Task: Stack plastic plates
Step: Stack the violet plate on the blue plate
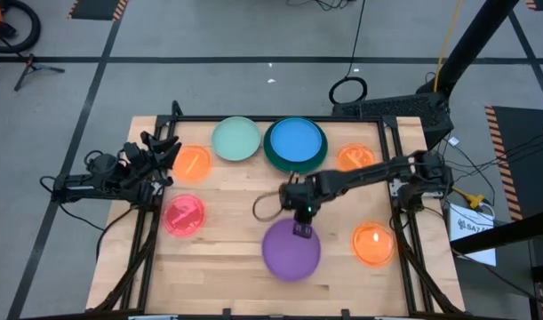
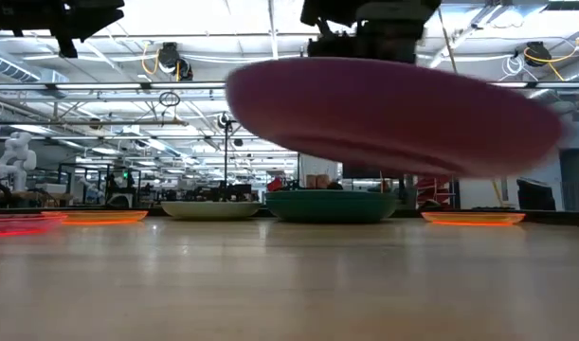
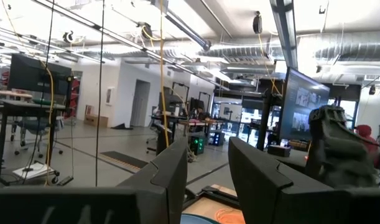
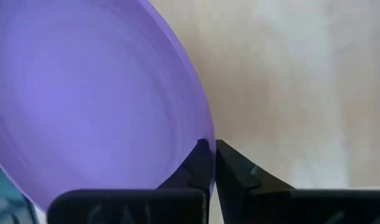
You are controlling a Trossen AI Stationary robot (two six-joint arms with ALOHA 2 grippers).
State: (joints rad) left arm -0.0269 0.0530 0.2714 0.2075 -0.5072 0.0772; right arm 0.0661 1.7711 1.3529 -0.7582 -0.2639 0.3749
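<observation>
A purple plate [image 1: 291, 252] hangs above the near middle of the table, with my right gripper [image 1: 301, 228] shut on it. The low view shows this plate [image 2: 393, 114] clear of the wood. A blue plate [image 1: 296, 142] sits inside a dark green one [image 1: 273, 160] at the far middle, next to a mint plate [image 1: 235, 140]. Orange plates lie at the far left [image 1: 192, 164], far right [image 1: 355, 158] and near right [image 1: 373, 244], and a pink plate [image 1: 184, 215] lies at the left. My left gripper [image 3: 208, 180] stands open at the table's left edge, holding nothing. My right gripper pinches the purple plate's rim [image 4: 205, 134] at its far edge between its two fingers, one on the plate's inner face and one outside. The fingers come from above, slanting down. The plate is lifted clear of the table and slightly tilted.
Bare wood lies at the near left and in the middle of the table. A thin cable loop [image 1: 264, 206] hangs from my right wrist, left of the gripper. The table's frame rails [image 1: 391, 160] run along its sides.
</observation>
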